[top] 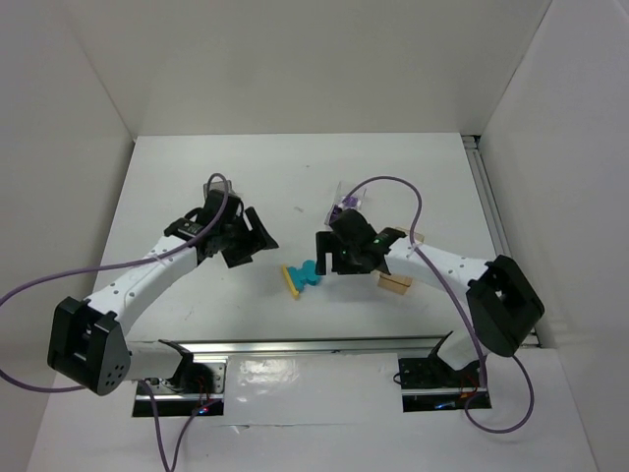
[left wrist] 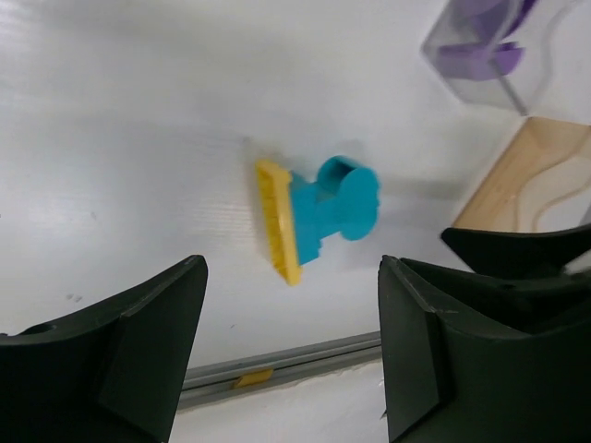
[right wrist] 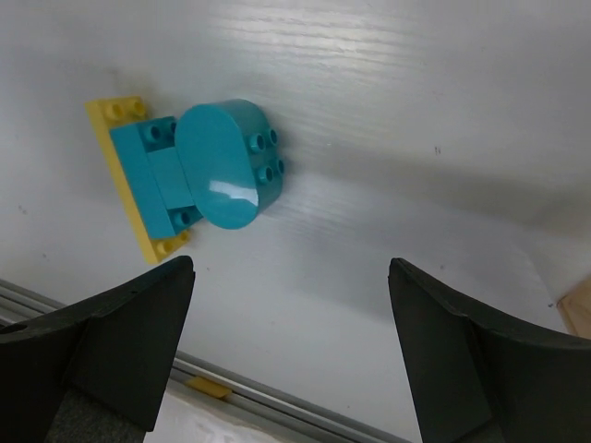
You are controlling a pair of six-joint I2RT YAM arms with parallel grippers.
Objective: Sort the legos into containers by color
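Observation:
A yellow lego plate (top: 292, 282) with teal legos (top: 311, 271) stuck to it lies on the white table between the arms. My left gripper (top: 252, 243) is open and empty, left of the cluster. My right gripper (top: 328, 258) is open and empty, just right of it. In the left wrist view the plate (left wrist: 277, 221) and teal piece (left wrist: 340, 198) lie beyond the open gripper (left wrist: 293, 309). In the right wrist view the teal legos (right wrist: 222, 166) and plate (right wrist: 118, 180) lie up-left of the open gripper (right wrist: 291, 277). The clear bin (top: 346, 204) holds purple legos (left wrist: 476, 57).
The dark grey bin (top: 217, 187) sits behind my left wrist. The light wooden box (top: 395, 283) is partly hidden under my right arm; it also shows in the left wrist view (left wrist: 526, 180). A metal rail (top: 314, 346) runs along the near table edge. White walls enclose the table.

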